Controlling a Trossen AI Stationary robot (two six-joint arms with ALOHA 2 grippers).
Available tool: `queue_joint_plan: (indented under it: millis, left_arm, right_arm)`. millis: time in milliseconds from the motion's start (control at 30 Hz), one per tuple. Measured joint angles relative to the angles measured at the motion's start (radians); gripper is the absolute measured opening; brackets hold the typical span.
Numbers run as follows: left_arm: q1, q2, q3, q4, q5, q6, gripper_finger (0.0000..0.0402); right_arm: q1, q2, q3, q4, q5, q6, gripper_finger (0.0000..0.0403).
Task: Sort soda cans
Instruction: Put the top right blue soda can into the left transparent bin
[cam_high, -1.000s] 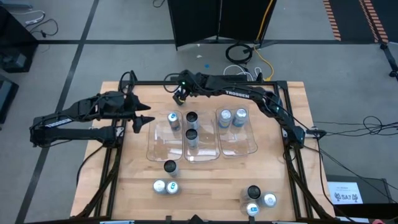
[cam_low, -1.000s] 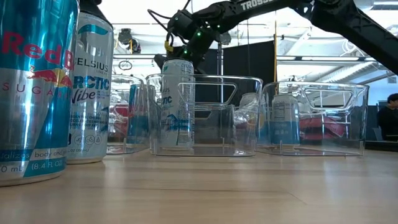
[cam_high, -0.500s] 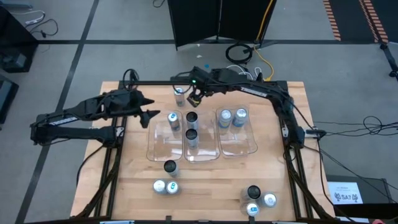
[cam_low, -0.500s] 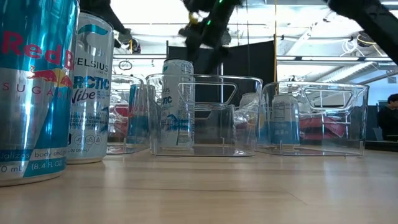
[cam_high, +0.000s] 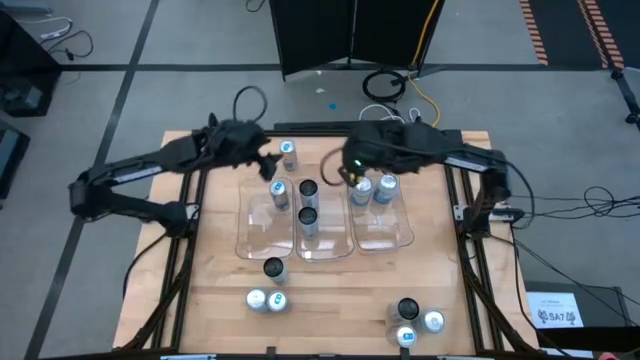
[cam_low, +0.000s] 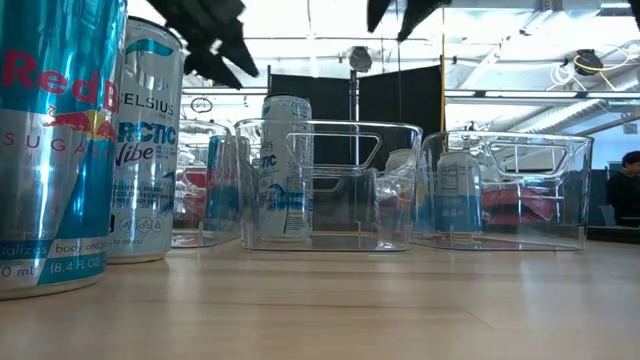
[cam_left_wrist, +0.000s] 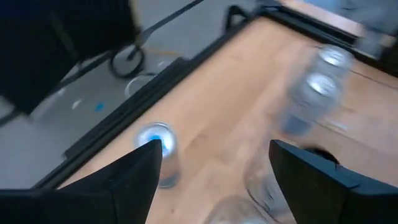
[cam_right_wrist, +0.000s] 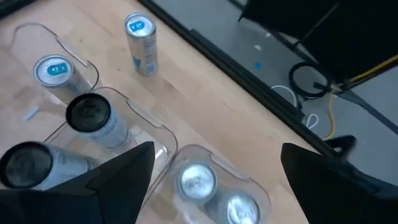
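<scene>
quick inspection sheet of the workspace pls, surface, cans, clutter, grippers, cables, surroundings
surface: wooden table, bare between items.
job's things: three clear trays side by side; left one holds one blue-topped can, middle one two dark-topped cans, right one two silver-topped cans. One blue-topped can stands alone behind the trays. Loose cans stand at the front left and front right.
clutter: nothing seen.
grippers: left gripper open, empty, beside the lone can; right gripper open, empty, above the right tray's back edge.
cables: coiled cables on the floor behind the table.
surroundings: grey floor, dark panel behind.

12 cans (cam_high: 288, 152), 3 trays (cam_high: 382, 235)
</scene>
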Motion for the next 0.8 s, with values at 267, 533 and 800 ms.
queue_joint_plan:
  millis: [267, 533, 800]
  left_arm:
    - [0.141, 0.274, 0.321, -0.231, -0.011, -0.141, 0.0301]
    - [0.186, 0.476, 0.480, -0.354, 0.040, -0.171, 0.0301]
    - [0.186, 0.573, 0.484, -0.370, 0.053, -0.197, 0.0301]
  right_arm:
    - [0.159, -0.084, -0.034, -0.040, 0.079, 0.203, 0.0341]
    - [0.272, -0.093, -0.109, -0.040, 0.122, 0.379, 0.0341]
    - [0.341, -0.093, -0.229, -0.041, 0.122, 0.557, 0.0341]
